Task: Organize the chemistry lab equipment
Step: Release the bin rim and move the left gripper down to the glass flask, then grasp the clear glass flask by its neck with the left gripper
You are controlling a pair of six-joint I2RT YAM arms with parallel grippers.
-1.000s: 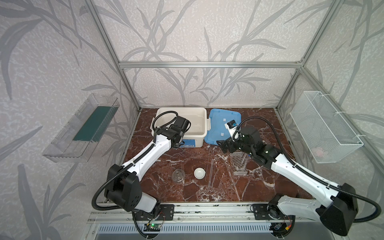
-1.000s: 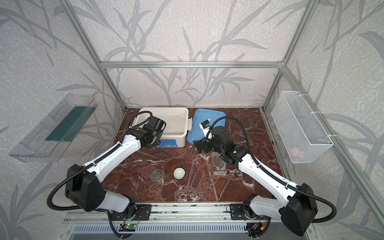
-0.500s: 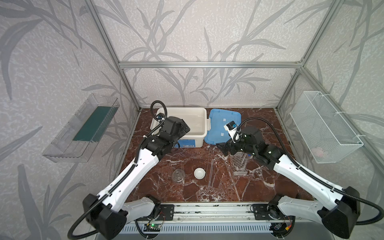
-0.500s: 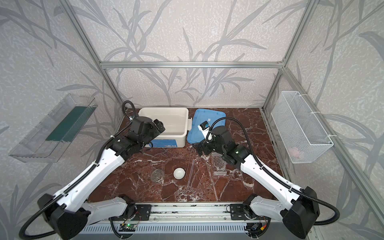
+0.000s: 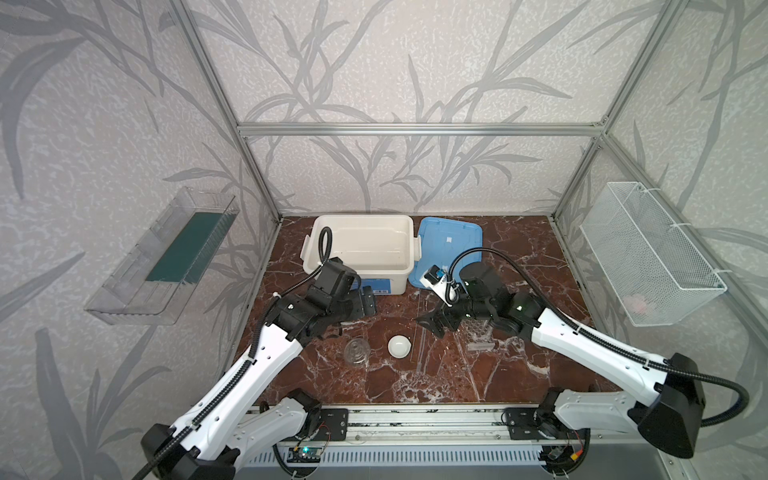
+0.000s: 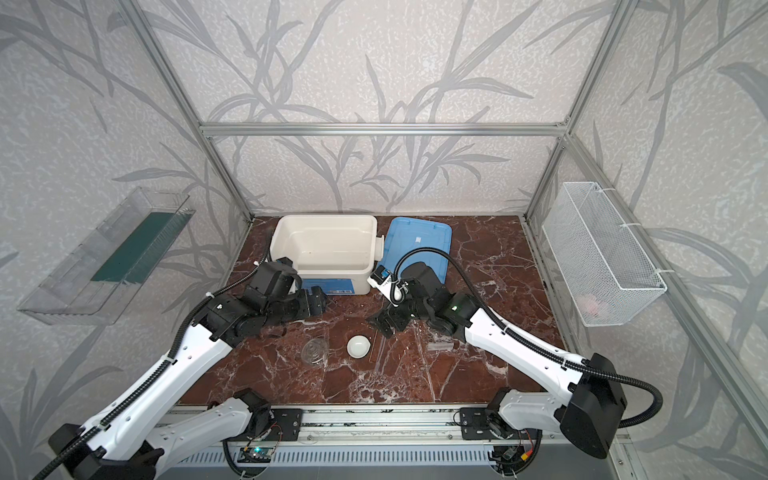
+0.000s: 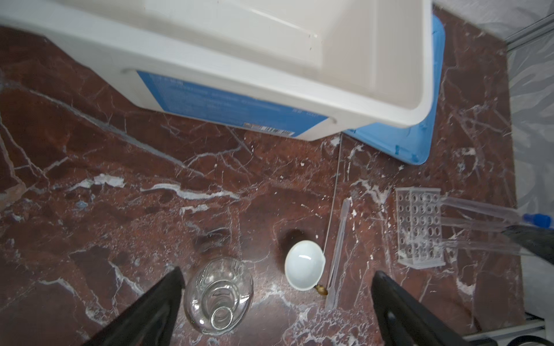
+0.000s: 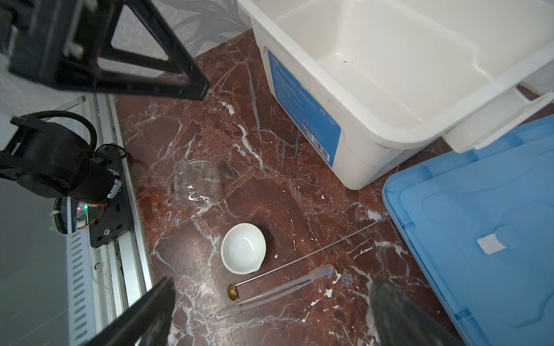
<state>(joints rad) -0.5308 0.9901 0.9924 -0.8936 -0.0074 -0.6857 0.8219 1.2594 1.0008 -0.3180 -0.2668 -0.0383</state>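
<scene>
White box sits open and empty at the back of the table, blue lid flat just beside it. Clear rack sits toward the right arm with blue-capped tubes stuck through it. Nearer the front the flask stands upright, dish just beside it, then dropper and thin rod flat on the table. Over flask and dish hangs the left gripper, fingers spread wide, holding nothing. Same for the right gripper, over dropper and rod. Likely next: flask into box. Centre on the neck first, or a finger clips the dish. Glass is slick, so close slowly.
</scene>
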